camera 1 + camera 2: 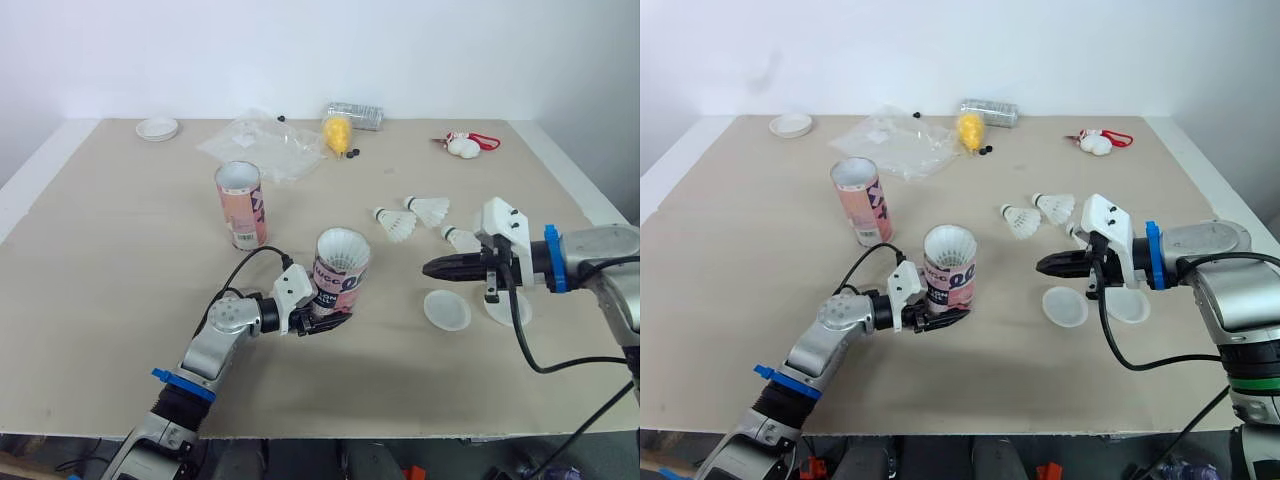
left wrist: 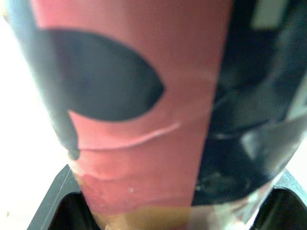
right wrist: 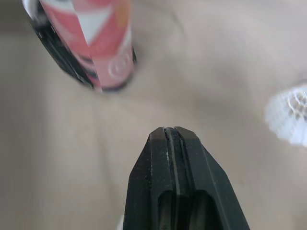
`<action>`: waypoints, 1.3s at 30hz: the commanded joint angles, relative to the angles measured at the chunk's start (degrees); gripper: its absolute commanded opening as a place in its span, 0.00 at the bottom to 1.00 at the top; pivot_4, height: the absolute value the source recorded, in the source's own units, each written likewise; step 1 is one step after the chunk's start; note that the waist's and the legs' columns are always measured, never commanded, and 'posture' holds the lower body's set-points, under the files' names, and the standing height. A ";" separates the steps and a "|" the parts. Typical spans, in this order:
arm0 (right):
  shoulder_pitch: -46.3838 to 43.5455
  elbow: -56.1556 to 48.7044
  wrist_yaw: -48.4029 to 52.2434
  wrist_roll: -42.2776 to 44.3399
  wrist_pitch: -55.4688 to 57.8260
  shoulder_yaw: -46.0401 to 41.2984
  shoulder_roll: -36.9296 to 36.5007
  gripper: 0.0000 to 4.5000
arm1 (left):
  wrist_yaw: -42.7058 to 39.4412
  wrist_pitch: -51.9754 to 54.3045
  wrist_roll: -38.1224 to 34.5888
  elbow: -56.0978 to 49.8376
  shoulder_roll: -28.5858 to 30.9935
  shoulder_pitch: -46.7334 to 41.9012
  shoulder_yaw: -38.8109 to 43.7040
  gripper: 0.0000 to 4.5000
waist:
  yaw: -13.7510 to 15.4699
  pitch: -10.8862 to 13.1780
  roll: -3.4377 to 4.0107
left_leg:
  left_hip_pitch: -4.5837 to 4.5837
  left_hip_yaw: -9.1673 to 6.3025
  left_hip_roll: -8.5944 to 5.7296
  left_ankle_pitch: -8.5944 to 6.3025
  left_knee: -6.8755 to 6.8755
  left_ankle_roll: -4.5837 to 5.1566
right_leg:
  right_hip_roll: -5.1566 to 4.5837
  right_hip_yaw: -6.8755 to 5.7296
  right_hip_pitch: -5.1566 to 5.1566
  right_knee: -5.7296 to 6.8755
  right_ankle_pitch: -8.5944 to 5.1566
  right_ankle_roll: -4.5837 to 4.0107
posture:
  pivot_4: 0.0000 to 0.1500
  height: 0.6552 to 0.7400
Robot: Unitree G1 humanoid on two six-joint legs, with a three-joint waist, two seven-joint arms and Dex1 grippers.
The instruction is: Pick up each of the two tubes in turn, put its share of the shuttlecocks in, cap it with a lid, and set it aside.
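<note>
Left gripper (image 1: 933, 318) clasps the tube (image 1: 950, 278); right gripper (image 1: 1043, 266) — closed — hovers.

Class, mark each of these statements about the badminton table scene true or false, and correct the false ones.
1. The left pincer grips the pink and black cardboard tube, which has white feathers at its mouth. True.
2. The right pincer holds a shuttlecock. False: it is shut and empty.
3. The second pink cardboard tube lies on its side. False: it stands upright and uncapped.
4. Three loose white feathered shuttlecocks lie on the beige table. True.
</note>
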 commanded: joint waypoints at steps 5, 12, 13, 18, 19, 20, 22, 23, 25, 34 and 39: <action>-0.86 4.30 2.53 -4.31 -1.89 1.48 -3.69 0.33 | -1.11 -4.72 0.24 0.91 0.72 1.94 -1.28 0.67 | -0.09 0.00 0.01 | 0.01 0.04 0.00 0.03 0.01 0.00 | -0.01 0.04 0.01 -0.01 -0.04 -0.14 | 1.00 1.00; -2.93 10.07 5.78 -10.18 -7.27 5.54 -5.43 0.99 | -4.25 -2.25 -0.58 1.32 1.76 2.21 -2.72 0.67 | -0.24 -0.08 0.12 | 0.09 0.06 0.01 0.02 -0.15 -0.01 | 0.00 0.04 0.01 -0.02 -0.05 0.00 | 1.00 1.00; -3.59 10.87 6.21 -10.57 -7.35 6.03 -5.17 0.99 | -4.46 -1.97 -0.68 1.41 1.79 2.02 -2.77 0.67 | -0.25 -0.09 0.14 | 0.10 0.06 0.01 0.02 -0.16 -0.01 | 0.00 0.04 0.01 -0.02 -0.05 0.00 | 1.00 1.00; -8.14 15.60 7.16 -13.13 -6.45 9.25 -2.93 0.99 | -4.54 -2.74 -0.17 3.35 1.80 0.56 -2.45 0.67 | -0.24 -0.10 0.15 | 0.15 0.06 0.01 0.02 -0.16 -0.01 | 0.01 0.04 0.06 -0.02 -0.07 -0.05 | 1.00 1.00; -9.07 16.38 6.90 -13.40 -5.37 9.57 -2.30 0.99 | -4.55 -2.84 -0.15 3.65 1.76 0.33 -2.38 0.67 | -0.24 -0.10 0.15 | 0.15 0.06 0.01 0.02 -0.15 -0.01 | 0.00 0.04 0.08 -0.02 -0.10 -0.10 | 1.00 1.00; -9.78 17.08 6.94 -13.79 -5.15 9.95 -1.78 0.99 | -4.54 -3.00 -0.10 3.93 1.77 0.09 -2.31 0.67 | -0.24 -0.10 0.14 | 0.16 0.06 0.00 0.03 -0.14 -0.01 | 0.00 0.04 0.08 -0.02 -0.12 -0.14 | 1.00 1.00; -10.56 18.15 6.88 -14.90 -5.20 10.76 -1.27 0.99 | -4.52 -3.16 -0.06 4.20 1.80 -0.20 -2.23 0.67 | -0.23 -0.10 0.15 | 0.16 0.06 0.00 0.03 -0.13 -0.01 | -0.01 0.04 0.09 -0.02 -0.10 -0.11 | 1.00 1.00; -10.72 18.57 6.90 -15.35 -5.31 11.10 -1.14 0.99 | -4.46 -3.22 0.07 4.24 1.86 -0.28 -2.27 0.67 | -0.23 -0.10 0.15 | 0.16 0.05 0.00 0.03 -0.13 -0.01 | 0.00 0.04 0.10 -0.02 -0.09 -0.10 | 1.00 1.00; -10.61 19.11 7.06 -16.23 -5.83 11.84 -0.97 0.99 | -4.42 -3.29 0.30 4.14 2.07 -0.35 -2.35 0.67 | -0.23 -0.10 0.15 | 0.16 0.05 0.00 0.03 -0.14 -0.01 | 0.00 0.04 0.10 -0.02 -0.07 -0.05 | 1.00 1.00; -9.71 19.01 7.03 -18.83 -5.73 13.40 0.31 0.49 | -3.96 -2.96 0.55 4.07 2.29 -0.14 -2.42 0.67 | -0.23 -0.10 0.16 | 0.17 0.05 0.00 0.03 -0.14 -0.01 | 0.00 0.04 0.10 -0.02 -0.03 -0.02 | 1.00 1.00; -8.96 18.94 7.18 -20.77 -5.70 14.68 0.43 0.00 | -3.45 -2.49 0.34 4.40 1.77 -0.29 -2.30 0.67 | -0.23 -0.10 0.16 | 0.18 0.05 0.00 0.03 -0.14 -0.02 | 0.00 0.04 0.10 -0.02 -0.03 -0.02 | 1.00 1.00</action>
